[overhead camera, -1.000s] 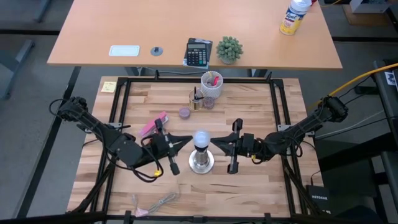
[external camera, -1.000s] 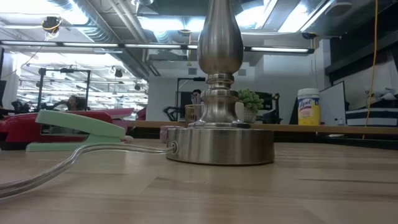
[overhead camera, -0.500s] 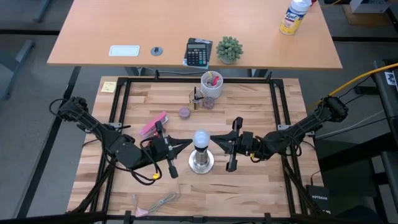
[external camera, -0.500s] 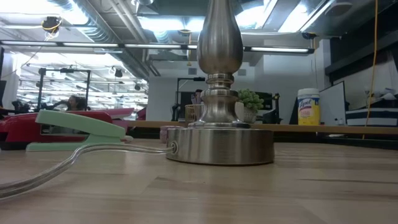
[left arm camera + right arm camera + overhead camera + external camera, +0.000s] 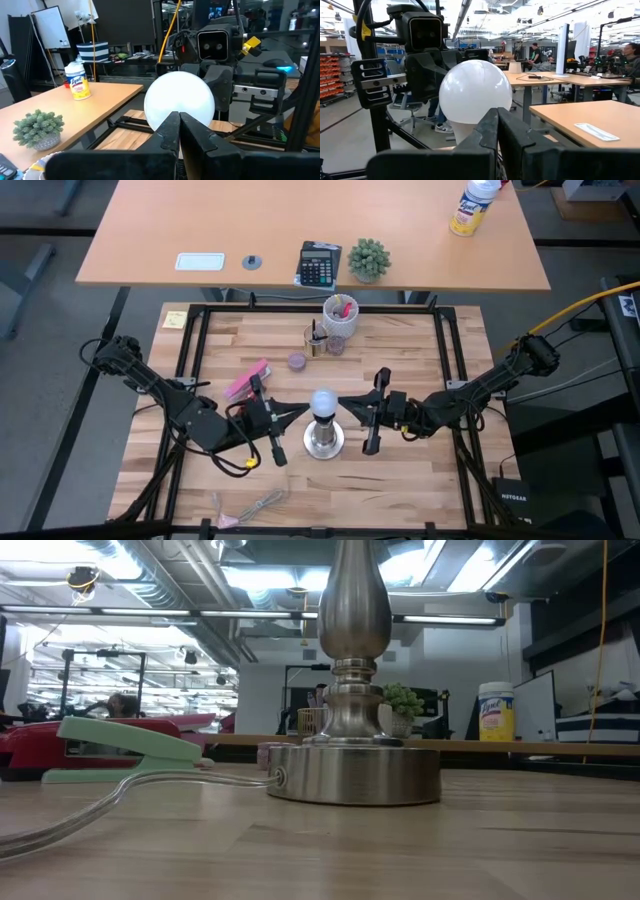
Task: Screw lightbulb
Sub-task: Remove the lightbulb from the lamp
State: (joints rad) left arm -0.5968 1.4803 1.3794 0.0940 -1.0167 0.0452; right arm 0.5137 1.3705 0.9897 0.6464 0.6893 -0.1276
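bulb: lightbulb (image 5: 322, 402) sits atop lamp stand (image 5: 324, 439), mid table (image 5: 400, 480).
L: left gripper (image 5: 303, 411) fingers together, tip at bulb.
R: right gripper (image 5: 343, 407) same, opposite side.
risk: closed tips may slip off glass, tilt stand.

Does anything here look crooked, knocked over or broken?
Nothing stands out. The lightbulb sits upright atop the metal lamp stand, with the shut left gripper and shut right gripper pointing at it from either side. Nothing is spilled or toppled.
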